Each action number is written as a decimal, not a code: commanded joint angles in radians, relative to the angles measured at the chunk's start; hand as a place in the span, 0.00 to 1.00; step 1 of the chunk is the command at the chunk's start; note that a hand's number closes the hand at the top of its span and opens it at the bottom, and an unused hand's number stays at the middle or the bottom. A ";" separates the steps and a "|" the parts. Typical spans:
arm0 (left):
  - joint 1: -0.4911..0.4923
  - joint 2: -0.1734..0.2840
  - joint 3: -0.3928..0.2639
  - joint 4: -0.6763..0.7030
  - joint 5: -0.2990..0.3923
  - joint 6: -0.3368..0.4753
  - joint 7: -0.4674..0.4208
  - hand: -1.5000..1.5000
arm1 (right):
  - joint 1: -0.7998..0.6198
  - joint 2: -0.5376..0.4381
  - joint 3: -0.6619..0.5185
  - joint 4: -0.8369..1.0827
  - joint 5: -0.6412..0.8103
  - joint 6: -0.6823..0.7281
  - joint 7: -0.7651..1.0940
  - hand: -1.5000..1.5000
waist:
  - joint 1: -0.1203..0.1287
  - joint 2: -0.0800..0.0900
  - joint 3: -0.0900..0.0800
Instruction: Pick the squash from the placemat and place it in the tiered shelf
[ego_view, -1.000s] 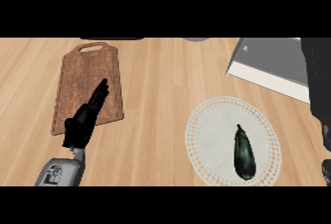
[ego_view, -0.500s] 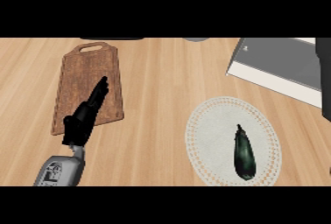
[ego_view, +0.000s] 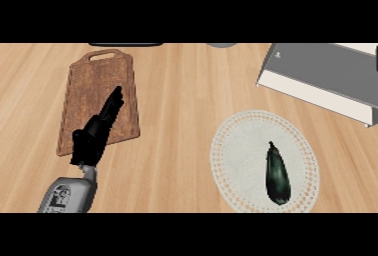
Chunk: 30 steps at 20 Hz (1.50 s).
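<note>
Your left hand rests with relaxed fingers over the cutting board; the squash lies untouched on the placemat, awaiting pickup.

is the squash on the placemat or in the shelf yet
On the placemat. The dark squash lies flat on the round placemat, apart from the shelf at upper right; no hand touches it.

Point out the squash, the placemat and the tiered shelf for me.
squash (ego_view: 277, 175): head view, middle of its dark body.
placemat (ego_view: 236, 155): head view, bare left part inside the rim.
tiered shelf (ego_view: 325, 67): head view, grey top surface.
</note>
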 joint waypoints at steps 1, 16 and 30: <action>0.004 0.014 0.012 0.001 -0.001 -0.014 -0.010 0.50 | 0.062 -0.017 -0.001 -0.065 0.021 0.043 0.068 0.00 | -0.003 -0.002 0.000; 0.033 -0.003 0.002 -0.031 -0.010 -0.022 -0.003 0.50 | 0.044 -0.039 -0.065 -0.219 -0.265 0.049 -0.038 0.00 | 0.002 -0.001 0.001; 0.050 -0.022 0.003 -0.039 -0.015 -0.004 -0.007 0.50 | 0.038 -0.080 -0.190 -0.654 -0.178 0.098 0.243 0.00 | -0.021 -0.011 0.000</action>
